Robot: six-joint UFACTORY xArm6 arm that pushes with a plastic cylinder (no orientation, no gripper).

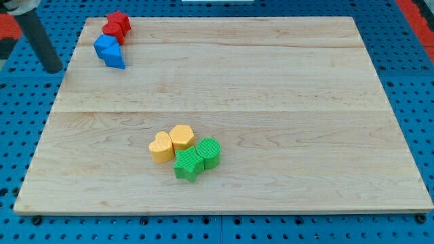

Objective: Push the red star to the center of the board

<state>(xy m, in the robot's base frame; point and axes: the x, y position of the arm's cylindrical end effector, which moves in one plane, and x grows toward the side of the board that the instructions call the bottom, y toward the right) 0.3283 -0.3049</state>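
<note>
The red star (121, 18) sits at the board's top left corner, close to the top edge. A second red block (112, 31) touches it on its lower left. My tip (53, 70) is at the view's far left, just off the board's left edge, over the blue pegboard. It is to the lower left of the red star, about a hundred pixels away, and touches no block. The rod rises from the tip toward the view's top left.
Two blue blocks (105, 46) (116, 59) lie just below the red pair, between it and the board's middle left. A yellow heart, a yellow hexagon, a green star (188, 165) and a green cylinder (209, 152) cluster at the lower centre of the wooden board (285, 102).
</note>
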